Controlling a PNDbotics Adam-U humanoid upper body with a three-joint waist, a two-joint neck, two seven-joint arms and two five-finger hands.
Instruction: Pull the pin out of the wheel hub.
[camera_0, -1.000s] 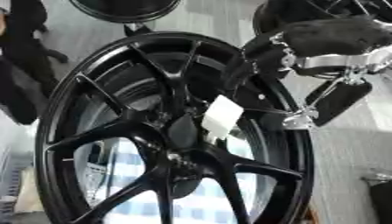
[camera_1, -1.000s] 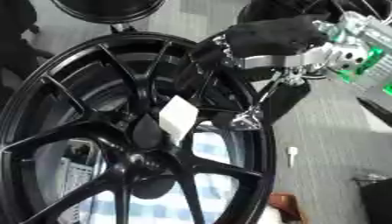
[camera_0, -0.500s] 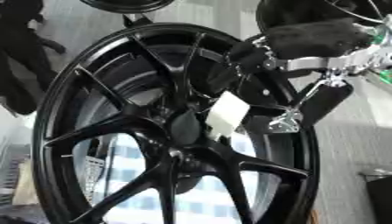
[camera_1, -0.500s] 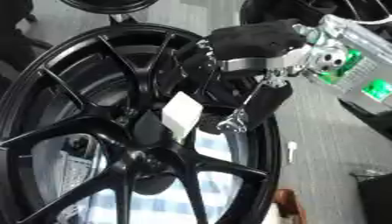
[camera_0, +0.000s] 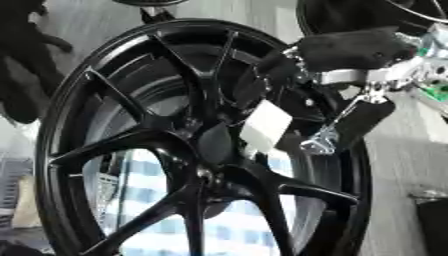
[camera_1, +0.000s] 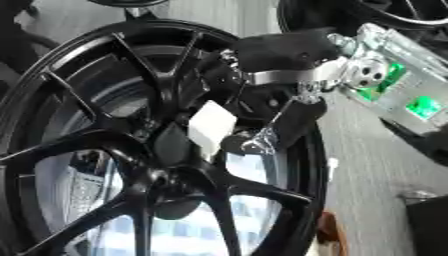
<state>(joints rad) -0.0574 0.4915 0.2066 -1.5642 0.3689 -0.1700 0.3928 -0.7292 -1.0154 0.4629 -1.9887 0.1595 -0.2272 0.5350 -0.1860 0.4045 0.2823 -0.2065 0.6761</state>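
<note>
A large black spoked wheel (camera_0: 131, 145) lies face up and fills most of both views. Its hub (camera_0: 213, 145) sits at the middle, where the spokes meet. A small white cube-shaped piece (camera_0: 264, 125) shows just right of the hub; it looks like the pin's end. My right hand (camera_1: 289, 50) reaches in from the upper right, over the rim. Its dark fingers (camera_0: 262, 82) come down on the white piece from above, and its thumb (camera_0: 350, 127) closes in from the lower right. Where the piece enters the hub is hidden. My left hand is out of sight.
Another black wheel (camera_0: 350, 10) lies behind at the upper right. A checked blue-and-white surface (camera_0: 227, 225) shows through the lower spokes. Grey floor (camera_1: 367, 165) runs along the right, with a dark object (camera_1: 429, 220) at the lower right edge.
My right hand has moved left and further in over the rim toward the hub, its thumb closing on the white piece. The whole picture has also shifted a little.
</note>
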